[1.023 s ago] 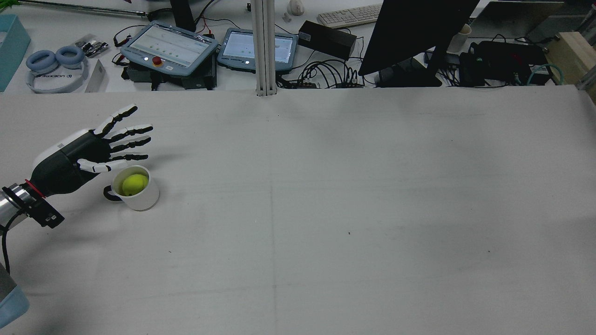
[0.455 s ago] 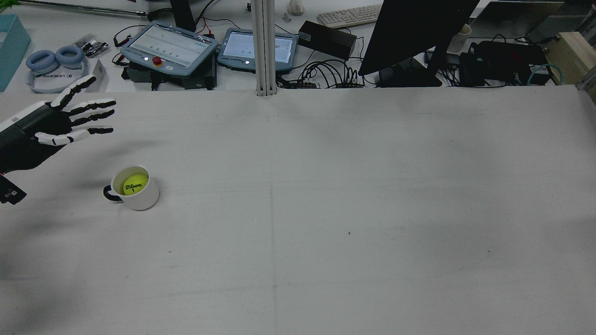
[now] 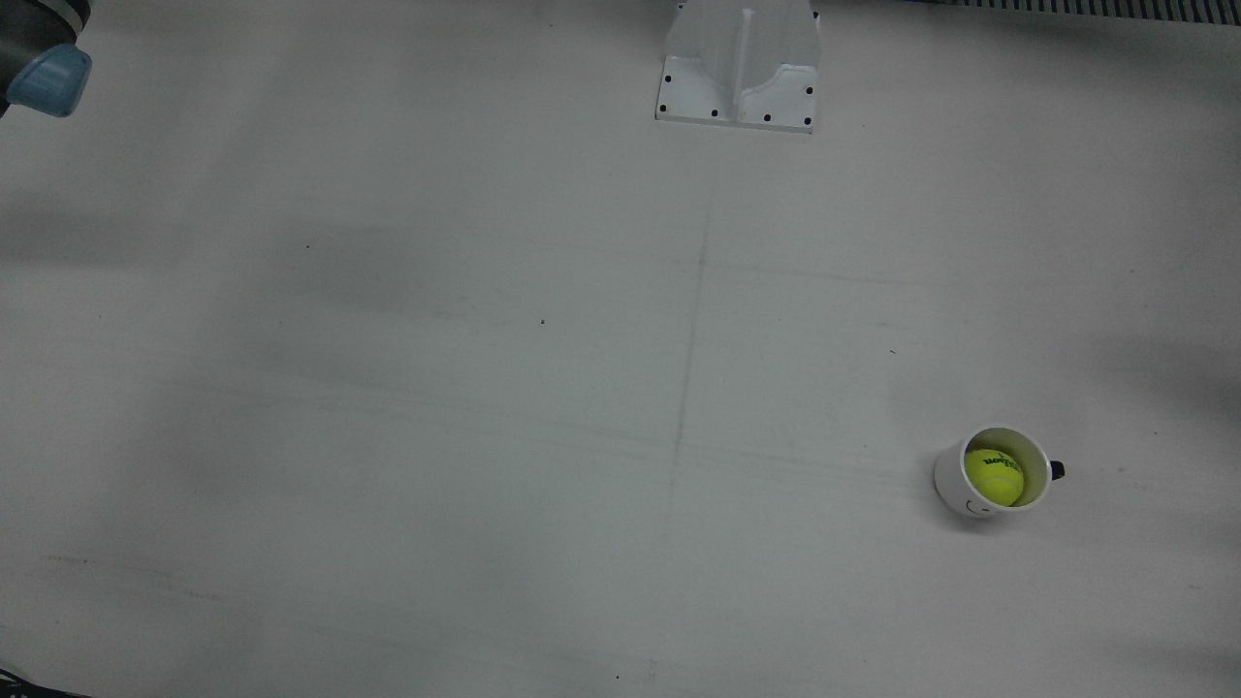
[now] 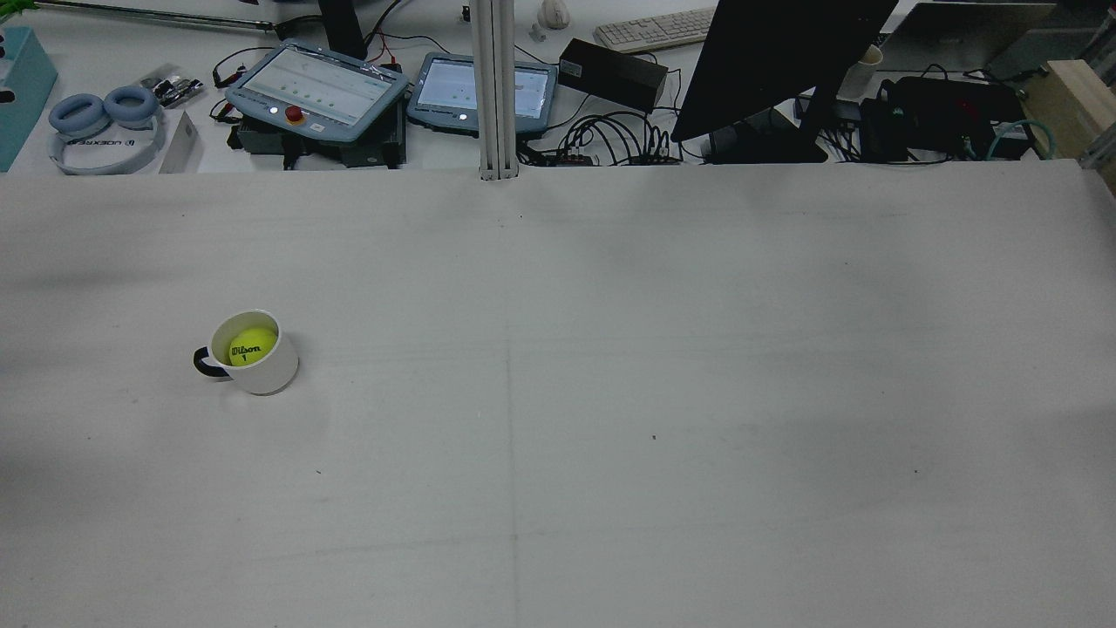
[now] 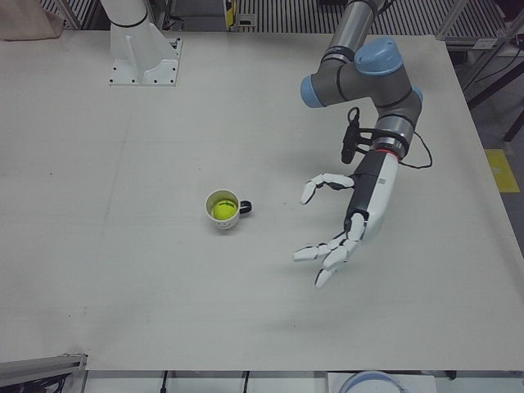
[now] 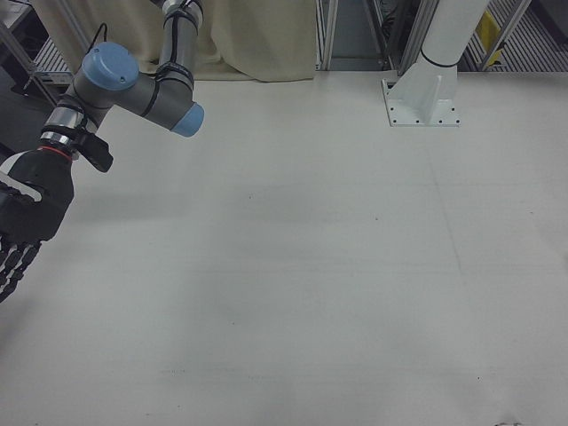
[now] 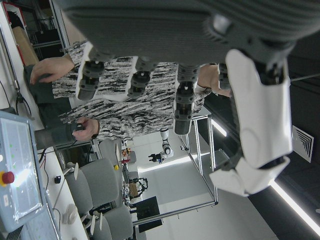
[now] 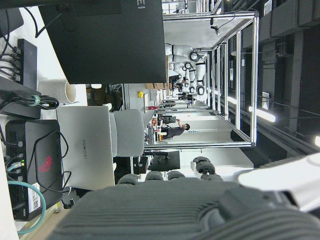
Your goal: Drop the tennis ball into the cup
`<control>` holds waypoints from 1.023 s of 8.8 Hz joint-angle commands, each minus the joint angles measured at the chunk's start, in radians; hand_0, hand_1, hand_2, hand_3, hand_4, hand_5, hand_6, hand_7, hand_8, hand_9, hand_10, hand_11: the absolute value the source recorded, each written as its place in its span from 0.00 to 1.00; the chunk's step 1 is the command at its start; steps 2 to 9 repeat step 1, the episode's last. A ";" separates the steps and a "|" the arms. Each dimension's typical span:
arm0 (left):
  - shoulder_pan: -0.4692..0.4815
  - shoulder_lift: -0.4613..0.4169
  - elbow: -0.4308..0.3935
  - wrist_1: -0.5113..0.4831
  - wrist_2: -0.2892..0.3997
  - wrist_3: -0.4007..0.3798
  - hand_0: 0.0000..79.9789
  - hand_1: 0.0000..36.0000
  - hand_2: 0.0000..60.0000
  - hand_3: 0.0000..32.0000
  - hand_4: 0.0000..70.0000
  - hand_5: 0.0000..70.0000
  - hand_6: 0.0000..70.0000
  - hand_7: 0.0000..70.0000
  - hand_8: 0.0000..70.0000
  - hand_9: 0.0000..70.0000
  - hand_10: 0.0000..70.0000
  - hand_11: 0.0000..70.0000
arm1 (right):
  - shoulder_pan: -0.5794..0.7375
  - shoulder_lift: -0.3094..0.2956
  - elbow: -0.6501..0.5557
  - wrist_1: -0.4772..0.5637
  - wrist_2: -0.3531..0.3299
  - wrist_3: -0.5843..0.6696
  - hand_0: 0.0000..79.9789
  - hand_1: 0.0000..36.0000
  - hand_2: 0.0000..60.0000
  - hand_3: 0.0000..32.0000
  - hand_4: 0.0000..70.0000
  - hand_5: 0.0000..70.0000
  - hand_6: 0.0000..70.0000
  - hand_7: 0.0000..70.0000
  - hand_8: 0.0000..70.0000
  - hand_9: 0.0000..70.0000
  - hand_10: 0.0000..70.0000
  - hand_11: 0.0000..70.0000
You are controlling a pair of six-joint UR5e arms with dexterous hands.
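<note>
While the tennis ball (image 5: 222,211) is sitting inside the cup (image 5: 223,220), the left robot hand (image 5: 340,228) is hovering nearby, fingers spread, empty; the right robot hand's (image 6: 25,213) grasp is unclear.

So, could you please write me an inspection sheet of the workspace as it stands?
Surface: table bare, faint scuffs.
Job's things: ball inside upright cup.
Clutter: nothing seen on the table.
Hands: left hand open, raised beside the cup; right hand partly out of frame, holds nothing seen.
Cables: bundle beyond the far edge.
Surroundings: pendants, monitor, headphones, person.
</note>
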 commanded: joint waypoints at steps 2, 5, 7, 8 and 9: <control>-0.111 -0.040 0.007 0.056 0.035 0.000 0.71 0.75 0.60 0.82 0.09 0.24 0.50 0.26 0.26 0.09 0.15 0.25 | 0.000 0.000 0.000 0.000 0.000 0.000 0.00 0.00 0.00 0.00 0.00 0.00 0.00 0.00 0.00 0.00 0.00 0.00; -0.111 -0.040 0.007 0.056 0.035 0.000 0.71 0.75 0.60 0.82 0.09 0.24 0.50 0.26 0.26 0.09 0.15 0.25 | 0.000 0.000 0.000 0.000 0.000 0.000 0.00 0.00 0.00 0.00 0.00 0.00 0.00 0.00 0.00 0.00 0.00 0.00; -0.111 -0.040 0.007 0.056 0.035 0.000 0.71 0.75 0.60 0.82 0.09 0.24 0.50 0.26 0.26 0.09 0.15 0.25 | 0.000 0.000 0.000 0.000 0.000 0.000 0.00 0.00 0.00 0.00 0.00 0.00 0.00 0.00 0.00 0.00 0.00 0.00; -0.111 -0.040 0.007 0.056 0.035 0.000 0.71 0.75 0.60 0.82 0.09 0.24 0.50 0.26 0.26 0.09 0.15 0.25 | 0.000 0.000 0.000 0.000 0.000 0.000 0.00 0.00 0.00 0.00 0.00 0.00 0.00 0.00 0.00 0.00 0.00 0.00; -0.111 -0.040 0.007 0.056 0.035 0.000 0.71 0.75 0.60 0.82 0.09 0.24 0.50 0.26 0.26 0.09 0.15 0.25 | 0.000 0.000 0.000 0.000 0.000 0.000 0.00 0.00 0.00 0.00 0.00 0.00 0.00 0.00 0.00 0.00 0.00 0.00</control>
